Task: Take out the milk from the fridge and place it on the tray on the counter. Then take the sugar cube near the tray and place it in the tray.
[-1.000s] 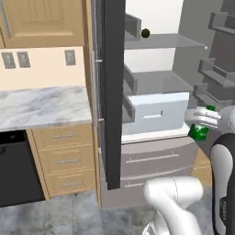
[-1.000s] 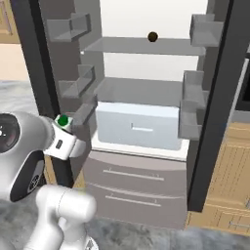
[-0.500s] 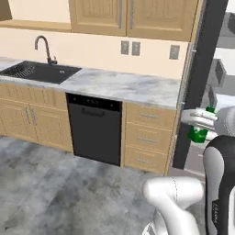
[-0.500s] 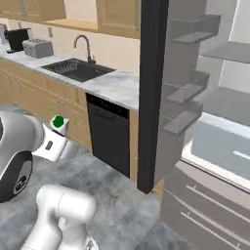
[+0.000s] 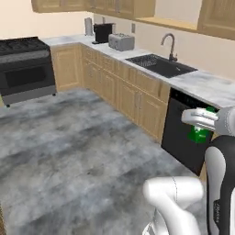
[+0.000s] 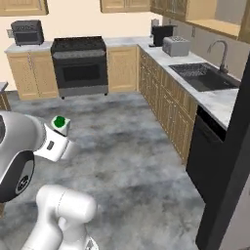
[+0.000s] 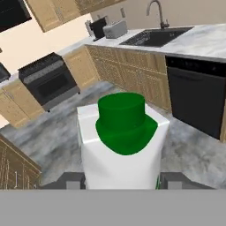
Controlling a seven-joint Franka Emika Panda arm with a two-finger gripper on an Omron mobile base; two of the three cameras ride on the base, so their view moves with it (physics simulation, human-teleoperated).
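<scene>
Base has swung off the fridge (image 6: pixel 229 161) toward stove and sink, gripper (image 7: pixel 121 181) clamped on the milk (image 7: pixel 121 141) held aloft; carton likely light, stiff, smooth-sided, best pinched low on flat walls.

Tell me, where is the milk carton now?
The milk is held between the gripper fingers, in the air above the kitchen floor, not on the counter.

A kitchen: stove (image 6: pixel 79 63), sink (image 5: pixel 161 65), toaster (image 5: pixel 121 41), marble counter (image 5: pixel 209 85).
</scene>
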